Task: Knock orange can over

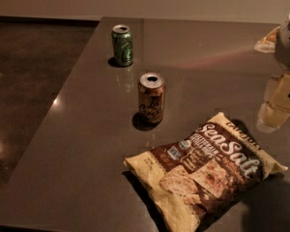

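Observation:
The orange can (151, 98) stands upright near the middle of the dark table (87, 144). It has an orange-brown body with dark script and a silver top rim. My gripper (276, 111) is at the right edge of the view, pale and blocky, well to the right of the can and apart from it.
A green can (122, 45) stands upright behind and left of the orange can. A Sea Salt chip bag (205, 170) lies in front and to the right of the orange can. The table's left edge runs diagonally; dark floor (24, 81) lies beyond it.

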You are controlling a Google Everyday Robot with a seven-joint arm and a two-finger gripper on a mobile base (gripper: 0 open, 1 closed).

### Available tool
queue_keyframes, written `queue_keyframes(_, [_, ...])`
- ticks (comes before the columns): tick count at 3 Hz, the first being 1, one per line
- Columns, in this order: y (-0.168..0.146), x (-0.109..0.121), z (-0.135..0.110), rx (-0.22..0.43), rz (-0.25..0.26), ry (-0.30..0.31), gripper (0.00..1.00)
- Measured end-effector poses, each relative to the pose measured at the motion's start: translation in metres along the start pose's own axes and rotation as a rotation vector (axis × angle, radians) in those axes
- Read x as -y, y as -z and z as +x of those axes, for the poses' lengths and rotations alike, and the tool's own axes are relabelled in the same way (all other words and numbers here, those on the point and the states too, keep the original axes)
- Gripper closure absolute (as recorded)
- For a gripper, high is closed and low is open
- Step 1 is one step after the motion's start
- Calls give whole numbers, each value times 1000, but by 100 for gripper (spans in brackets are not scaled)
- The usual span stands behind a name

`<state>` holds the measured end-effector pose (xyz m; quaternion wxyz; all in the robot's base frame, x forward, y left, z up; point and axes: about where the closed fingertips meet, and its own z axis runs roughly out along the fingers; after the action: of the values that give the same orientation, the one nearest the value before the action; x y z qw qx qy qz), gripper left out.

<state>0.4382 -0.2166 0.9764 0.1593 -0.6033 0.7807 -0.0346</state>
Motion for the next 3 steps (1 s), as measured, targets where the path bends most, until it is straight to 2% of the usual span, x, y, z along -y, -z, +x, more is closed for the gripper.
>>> queue_keyframes(2, [-2, 2, -7, 26, -11, 3, 0])
queue_keyframes(3, [-15, 3, -32, 120, -40, 16, 0])
